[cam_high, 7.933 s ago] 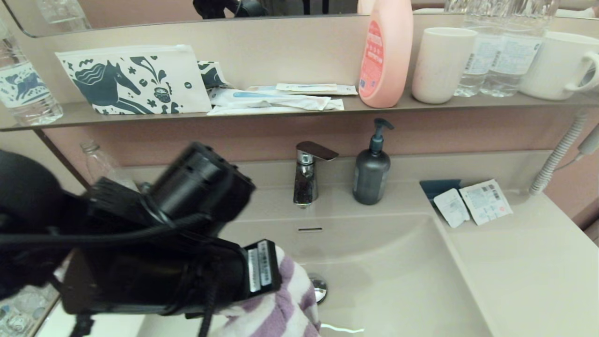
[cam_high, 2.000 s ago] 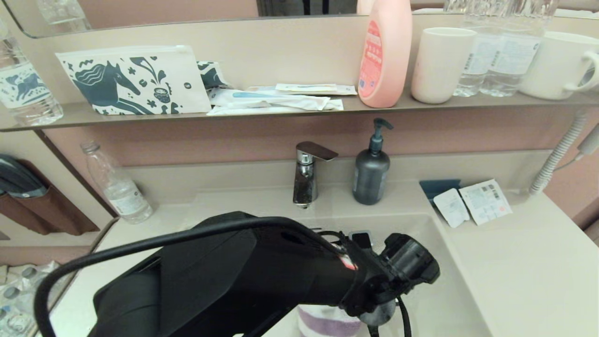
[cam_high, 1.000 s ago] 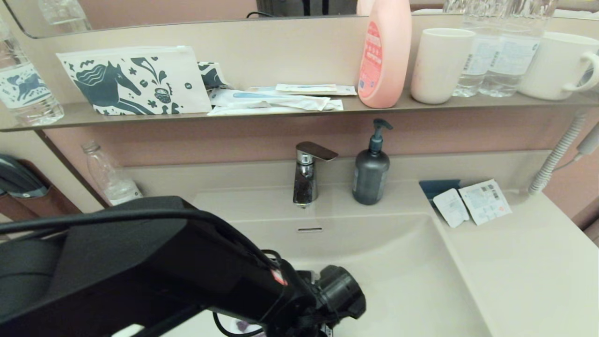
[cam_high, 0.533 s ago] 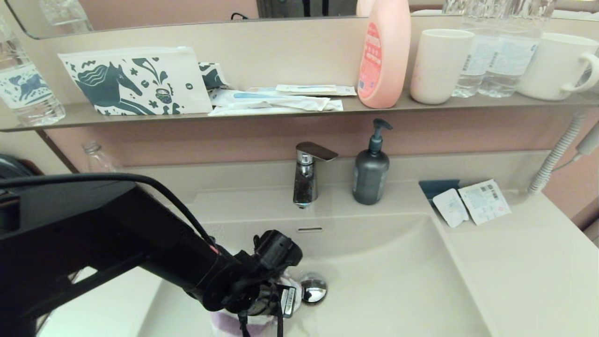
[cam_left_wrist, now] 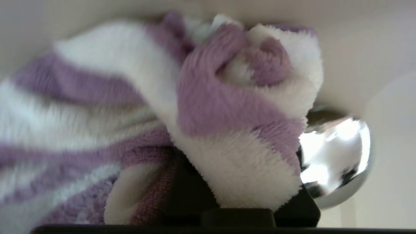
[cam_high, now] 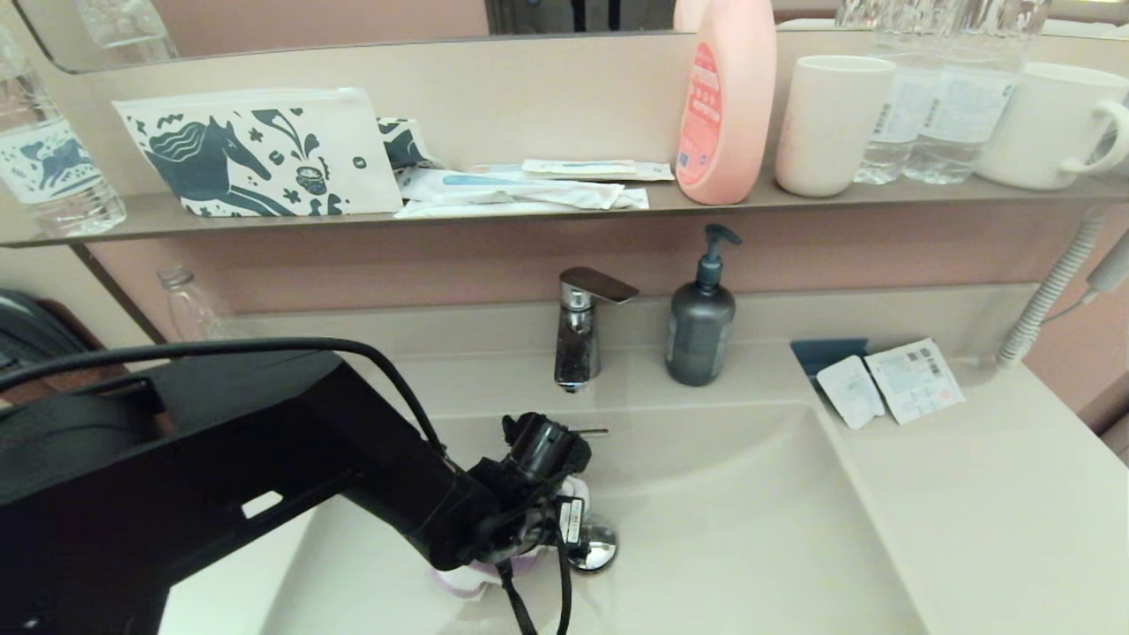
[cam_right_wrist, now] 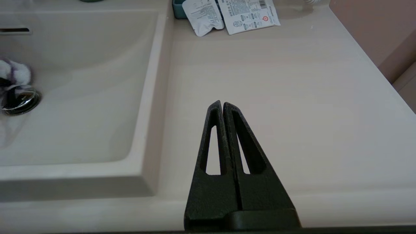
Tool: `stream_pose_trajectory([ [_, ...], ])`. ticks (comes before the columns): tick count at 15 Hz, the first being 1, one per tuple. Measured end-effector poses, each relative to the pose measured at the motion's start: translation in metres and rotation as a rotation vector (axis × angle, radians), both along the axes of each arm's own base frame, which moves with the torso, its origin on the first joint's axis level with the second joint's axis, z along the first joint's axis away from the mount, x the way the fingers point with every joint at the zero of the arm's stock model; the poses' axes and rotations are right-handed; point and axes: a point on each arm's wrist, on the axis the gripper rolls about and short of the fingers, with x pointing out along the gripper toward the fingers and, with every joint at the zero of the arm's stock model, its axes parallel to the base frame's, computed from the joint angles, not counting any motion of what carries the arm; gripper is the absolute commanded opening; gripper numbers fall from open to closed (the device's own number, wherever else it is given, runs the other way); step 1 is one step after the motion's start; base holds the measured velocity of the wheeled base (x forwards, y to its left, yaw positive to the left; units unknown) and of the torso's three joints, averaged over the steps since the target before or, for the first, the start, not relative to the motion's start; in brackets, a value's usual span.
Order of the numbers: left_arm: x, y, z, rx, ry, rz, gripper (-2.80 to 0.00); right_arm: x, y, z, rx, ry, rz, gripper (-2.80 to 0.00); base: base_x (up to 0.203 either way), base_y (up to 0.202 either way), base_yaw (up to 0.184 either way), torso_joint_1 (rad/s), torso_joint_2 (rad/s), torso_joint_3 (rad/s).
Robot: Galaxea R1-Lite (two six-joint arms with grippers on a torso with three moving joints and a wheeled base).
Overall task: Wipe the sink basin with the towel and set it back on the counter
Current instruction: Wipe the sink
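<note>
My left gripper (cam_high: 522,540) is down in the beige sink basin (cam_high: 750,529), right beside the chrome drain plug (cam_high: 596,547). It is shut on the purple and white striped towel (cam_high: 459,582), which is bunched under it against the basin floor. The left wrist view is filled by the towel (cam_left_wrist: 227,97), which hides the fingers, with the drain plug (cam_left_wrist: 336,156) just past it. My right gripper (cam_right_wrist: 222,104) is shut and empty, hovering over the counter (cam_right_wrist: 292,81) to the right of the basin. The towel (cam_right_wrist: 13,73) also shows at the edge of the right wrist view.
Behind the basin stand a faucet (cam_high: 578,331) and a dark soap dispenser (cam_high: 701,322). Sachets (cam_high: 891,384) lie at the back of the counter (cam_high: 988,511). The shelf (cam_high: 529,212) holds a horse-print pouch (cam_high: 256,150), a pink bottle (cam_high: 725,97) and cups. A clear bottle (cam_high: 185,304) stands at the left.
The left arm has lowered the towel into the basin, at the left front. It has since pushed the towel back toward the faucet, beside the drain plug. The right arm is still.
</note>
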Motion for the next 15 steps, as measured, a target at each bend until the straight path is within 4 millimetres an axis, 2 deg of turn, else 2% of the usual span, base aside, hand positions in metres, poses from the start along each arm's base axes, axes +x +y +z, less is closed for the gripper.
stream_pose_trajectory([
  [3, -0.002, -0.024, 0.002, -0.023, -0.032, -0.032, -2.80, 0.000, 0.000, 0.000, 0.000, 0.000, 0.000, -2.80, 0.000, 0.000, 0.000, 0.000, 0.00, 0.000],
  [9, -0.030, -0.085, 0.003, -0.063, -0.117, -0.049, -2.80, 0.000, 0.000, 0.000, 0.000, 0.000, 0.000, -2.80, 0.000, 0.000, 0.000, 0.000, 0.00, 0.000],
  [15, -0.040, -0.120, 0.013, -0.097, -0.095, -0.070, -2.80, 0.000, 0.000, 0.000, 0.000, 0.000, 0.000, -2.80, 0.000, 0.000, 0.000, 0.000, 0.00, 0.000],
])
